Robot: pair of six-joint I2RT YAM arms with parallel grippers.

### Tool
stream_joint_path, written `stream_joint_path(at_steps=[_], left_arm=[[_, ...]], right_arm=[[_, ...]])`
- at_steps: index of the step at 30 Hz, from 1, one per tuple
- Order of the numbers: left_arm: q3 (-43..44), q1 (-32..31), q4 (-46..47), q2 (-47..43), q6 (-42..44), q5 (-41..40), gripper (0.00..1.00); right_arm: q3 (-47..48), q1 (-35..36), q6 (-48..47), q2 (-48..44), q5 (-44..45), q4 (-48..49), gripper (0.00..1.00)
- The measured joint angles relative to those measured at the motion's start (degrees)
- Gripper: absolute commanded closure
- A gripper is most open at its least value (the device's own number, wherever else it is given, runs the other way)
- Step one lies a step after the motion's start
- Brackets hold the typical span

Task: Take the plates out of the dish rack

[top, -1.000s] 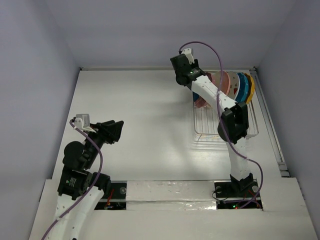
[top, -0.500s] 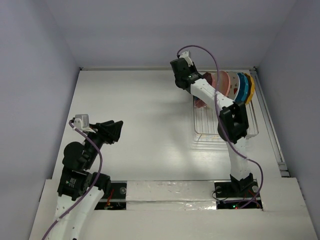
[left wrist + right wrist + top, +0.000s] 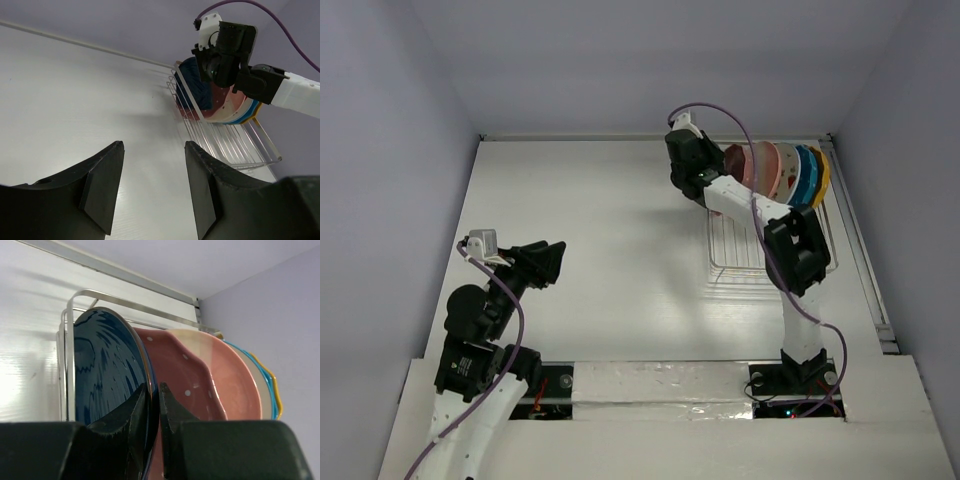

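The wire dish rack [image 3: 775, 255] stands at the right rear of the table, with several plates upright at its far end. My right gripper [image 3: 154, 400] is shut on the top rim of the dark blue plate [image 3: 102, 370], the leftmost one. The pink dotted plate [image 3: 200, 380] stands just behind it, then the cream-and-pink plate [image 3: 250, 375], a teal rim and an orange-yellow rim [image 3: 275, 395]. From above, the right gripper [image 3: 698, 175] covers the blue plate. My left gripper [image 3: 154, 150] is open and empty, low over the table at the left [image 3: 555, 258].
A raised metal edge [image 3: 125, 272] runs along the back of the table behind the rack. The side wall [image 3: 895, 150] stands close to the rack's right side. The near part of the rack [image 3: 235, 145] holds no plates.
My right wrist has shifted slightly right and turned over the left end of the plate row, now hiding the blue plate from above. The left arm has not moved.
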Motion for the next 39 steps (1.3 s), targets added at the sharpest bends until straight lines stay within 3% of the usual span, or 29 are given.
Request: stream_joint_path(at_steps=[10, 18, 24, 32, 39], left_arm=[[0.0, 0.0, 0.0, 0.0, -0.2, -0.1, 0.51], [0.0, 0.0, 0.0, 0.0, -0.2, -0.2, 0.51], [0.0, 0.0, 0.0, 0.0, -0.2, -0.2, 0.51], [0.0, 0.0, 0.0, 0.0, -0.2, -0.2, 0.51], [0.0, 0.0, 0.0, 0.0, -0.2, -0.2, 0.52]], right_arm=[[-3.2, 1.7, -6.8, -6.5, 1.3, 4.0, 1.00], [-3.1, 4.9, -11.1, -18.3, 4.0, 16.1, 1.00], [-4.0, 4.7, -10.2, -16.7, 6.1, 18.3, 1.00], [-3.0, 4.7, 12.5, -17.7, -3.8, -1.9, 1.00], [-2.6, 8.0, 34.2, -18.8, -19.5, -6.6, 1.00]])
